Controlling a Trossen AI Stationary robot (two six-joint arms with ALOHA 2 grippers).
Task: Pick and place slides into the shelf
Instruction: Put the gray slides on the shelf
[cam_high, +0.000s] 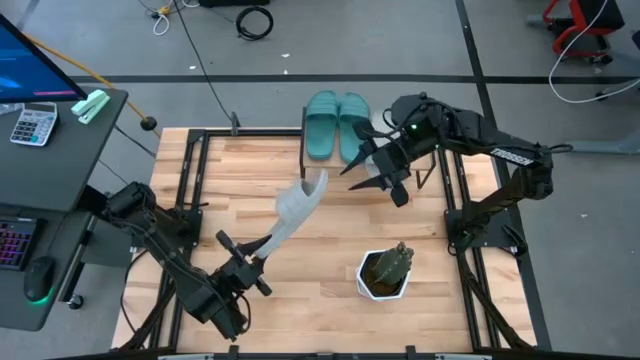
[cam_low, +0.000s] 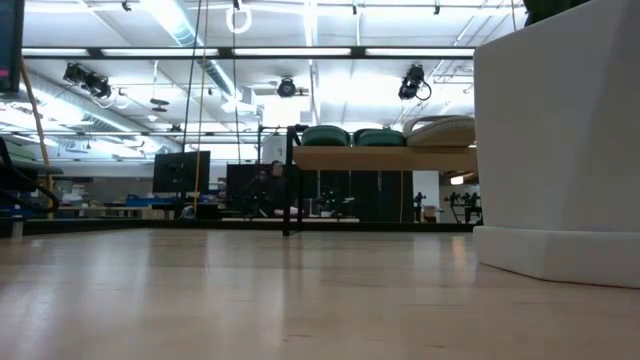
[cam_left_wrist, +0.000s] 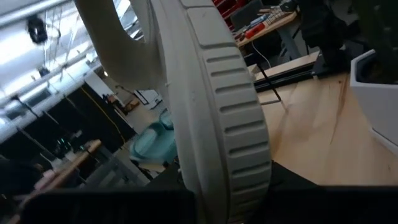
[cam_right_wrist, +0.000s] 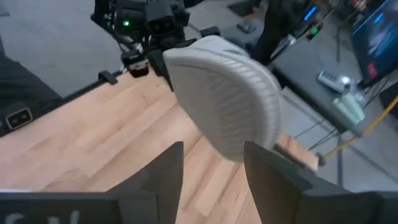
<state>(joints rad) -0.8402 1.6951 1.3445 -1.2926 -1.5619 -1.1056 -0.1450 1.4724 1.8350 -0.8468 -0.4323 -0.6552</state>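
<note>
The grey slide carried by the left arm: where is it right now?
High view: the grey slide is held above the table's middle in the left pincer, its free end reaching toward the shelf holding the teal slides.

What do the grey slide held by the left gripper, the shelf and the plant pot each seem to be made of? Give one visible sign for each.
Grey slide: probably matte moulded rubber or foam; its edge shows pressed ridges and no gloss.
Shelf: pale wooden plank on thin black legs, likely metal.
Plant pot: smooth white, ceramic or plastic; the look leaves it open.
</note>
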